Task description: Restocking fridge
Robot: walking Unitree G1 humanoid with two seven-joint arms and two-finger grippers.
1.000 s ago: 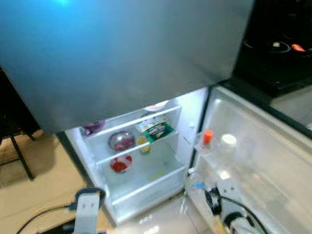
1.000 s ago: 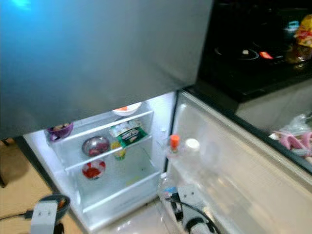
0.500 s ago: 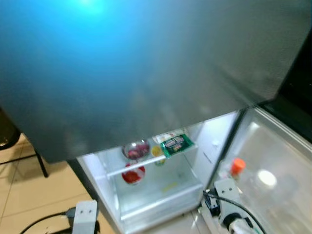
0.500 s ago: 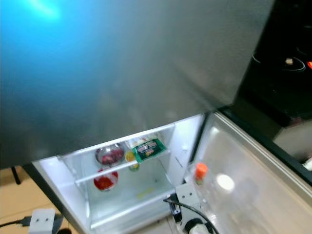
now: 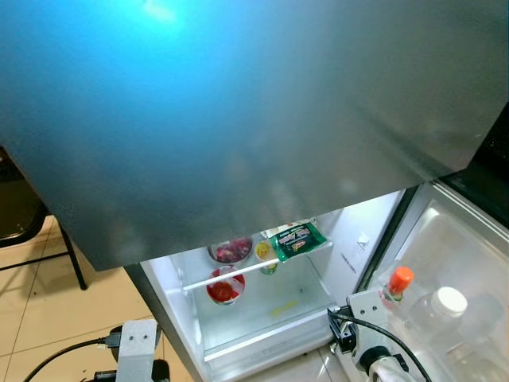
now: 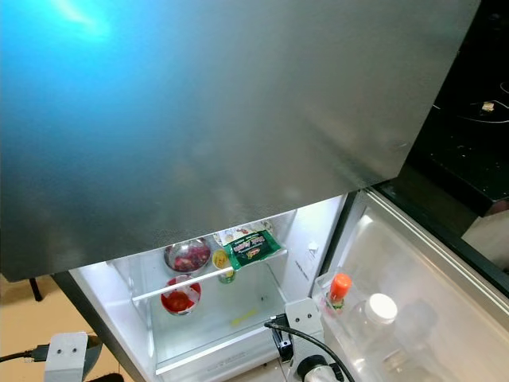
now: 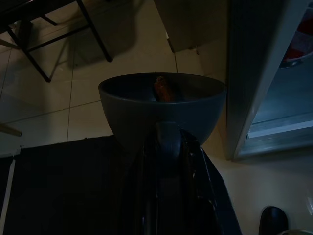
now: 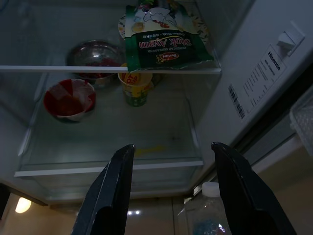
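Open fridge (image 5: 238, 143), lit inside, partly stocked.

Its grey upper door stays shut; the lower door (image 6: 429, 270) swings wide to the robot's right. On the glass shelf (image 8: 107, 69) lie a green soup packet (image 8: 165, 46), overhanging the edge, and a steel bowl (image 8: 95, 56) of red food. Below stand a yellow cup (image 8: 136, 85) and a red-and-white bowl (image 8: 68, 100). The door rack holds an orange-capped bottle (image 5: 398, 285) beside a white-capped bottle (image 5: 444, 306). A dark bowl (image 7: 161, 105) sits in the left end effector (image 7: 166, 147).
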